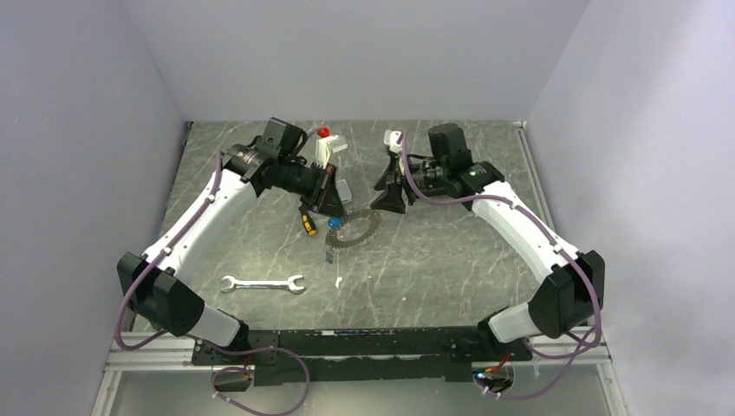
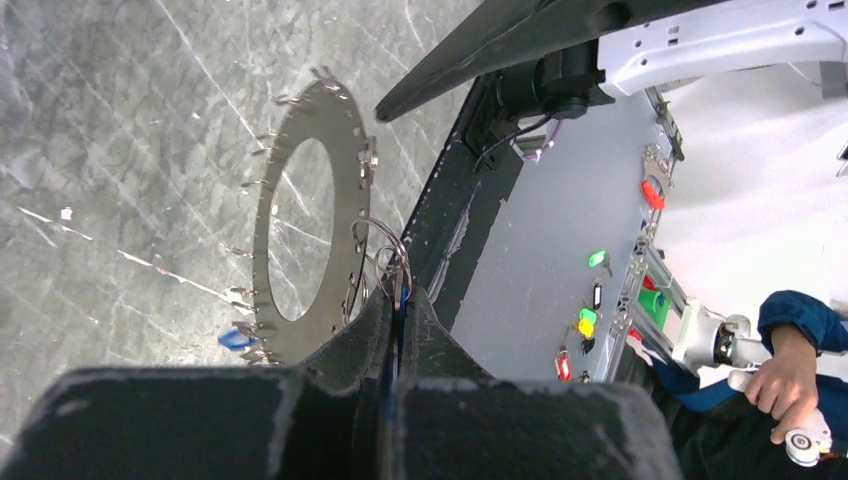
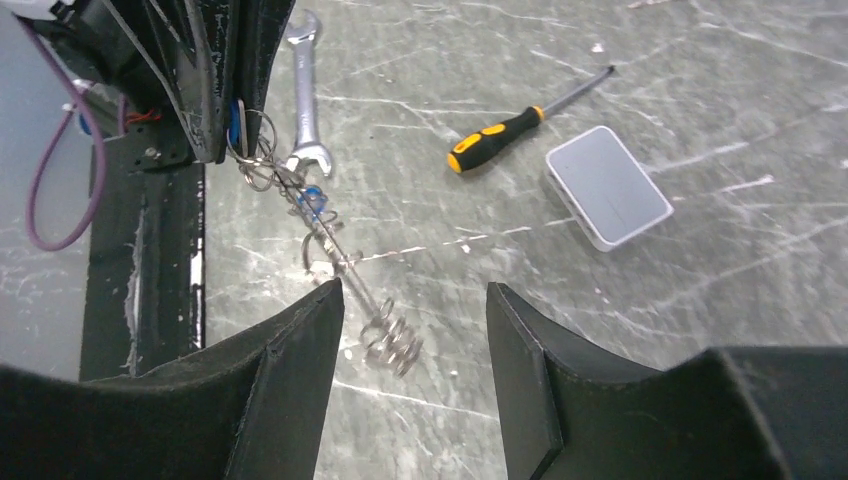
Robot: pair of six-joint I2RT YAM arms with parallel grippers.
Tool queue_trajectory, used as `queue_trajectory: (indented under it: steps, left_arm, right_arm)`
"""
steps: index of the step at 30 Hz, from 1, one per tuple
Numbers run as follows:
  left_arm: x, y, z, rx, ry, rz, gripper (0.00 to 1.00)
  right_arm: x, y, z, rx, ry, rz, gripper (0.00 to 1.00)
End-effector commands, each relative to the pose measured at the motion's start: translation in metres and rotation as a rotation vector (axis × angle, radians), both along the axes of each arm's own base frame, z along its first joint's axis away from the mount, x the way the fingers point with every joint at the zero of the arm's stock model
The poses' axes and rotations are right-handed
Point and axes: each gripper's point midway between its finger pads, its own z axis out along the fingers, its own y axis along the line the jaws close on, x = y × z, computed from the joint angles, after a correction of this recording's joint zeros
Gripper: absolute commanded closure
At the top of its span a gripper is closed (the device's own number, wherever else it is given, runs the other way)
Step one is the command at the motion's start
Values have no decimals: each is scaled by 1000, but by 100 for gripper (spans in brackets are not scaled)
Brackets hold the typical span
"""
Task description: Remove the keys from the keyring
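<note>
Left gripper [image 2: 400, 296] pinches a tiny blue-headed key [image 3: 237, 118]. The thin grey metal keyring [image 2: 352, 130] runs from it toward the right gripper [image 3: 415, 300], part-open, empty.

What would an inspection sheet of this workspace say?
Surface: grey marbled table, one white scrap on it.
Job's things: keyring seems tilted, one edge up at the left gripper; a blue key by its rim.
Clutter: wrench, screwdriver, white box.
Grippers: left gripper shut on another key; right gripper open, empty.
Cables: purple cable along each arm.
Surroundings: grey walls; a person's hand beyond the table.
</note>
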Motion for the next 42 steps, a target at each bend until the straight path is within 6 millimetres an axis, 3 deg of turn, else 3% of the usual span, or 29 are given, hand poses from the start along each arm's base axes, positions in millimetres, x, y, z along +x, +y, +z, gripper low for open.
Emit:
queue_trajectory:
  steps: [1, 6, 9, 12, 18, 28, 42]
  left_arm:
    - [14, -3, -3, 4, 25, 70, 100]
    - [21, -6, -9, 6, 64, 98, 100]
    - [25, -9, -11, -2, 88, 105, 100]
    - [26, -12, -10, -16, 108, 99, 100]
    - [26, -15, -8, -33, 122, 93, 100]
    - [16, -16, -2, -75, 145, 52, 100]
    - [11, -17, 0, -101, 172, 29, 100]
  right_arm:
    - [6, -9, 48, 54, -103, -59, 42]
    - [-7, -12, 57, 71, -55, -70, 42]
    - [-21, -10, 51, 86, -4, -43, 45]
    - [-37, -3, 43, 92, 24, 20, 55]
    - [-55, 14, 28, 108, 70, 81, 57]
    - [-39, 26, 1, 89, 12, 30, 58]
    - [-9, 26, -10, 61, -155, -43, 65]
